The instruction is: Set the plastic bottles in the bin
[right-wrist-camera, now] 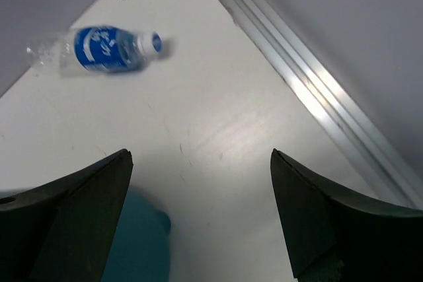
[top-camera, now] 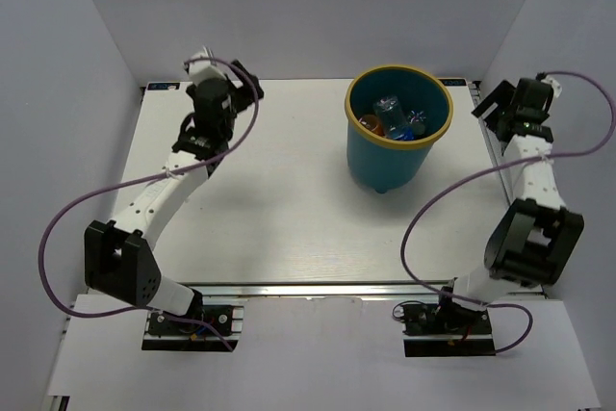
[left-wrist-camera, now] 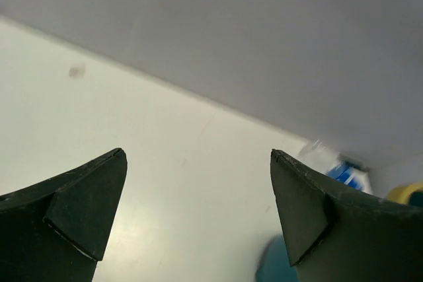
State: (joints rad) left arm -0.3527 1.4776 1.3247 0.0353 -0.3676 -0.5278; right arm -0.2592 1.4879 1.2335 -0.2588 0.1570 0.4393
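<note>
The teal bin (top-camera: 385,156) with a yellow rim stands at the back right of the table. Inside it lie several plastic bottles: a clear one (top-camera: 390,113), an orange one (top-camera: 370,123) and a blue-marked one (top-camera: 417,122). One clear bottle with a blue label (right-wrist-camera: 99,49) lies on its side on the table near the back wall. The left wrist view shows this bottle (left-wrist-camera: 336,167) past the bin's rim (left-wrist-camera: 404,193). My left gripper (top-camera: 239,79) (left-wrist-camera: 198,153) is open and empty at the back left. At the right edge, my right gripper (top-camera: 499,103) (right-wrist-camera: 201,153) is also open and empty.
White walls close in the table on the left, back and right. A metal rail (right-wrist-camera: 317,90) runs along the table's right edge near my right gripper. Purple cables (top-camera: 115,190) loop out from both arms.
</note>
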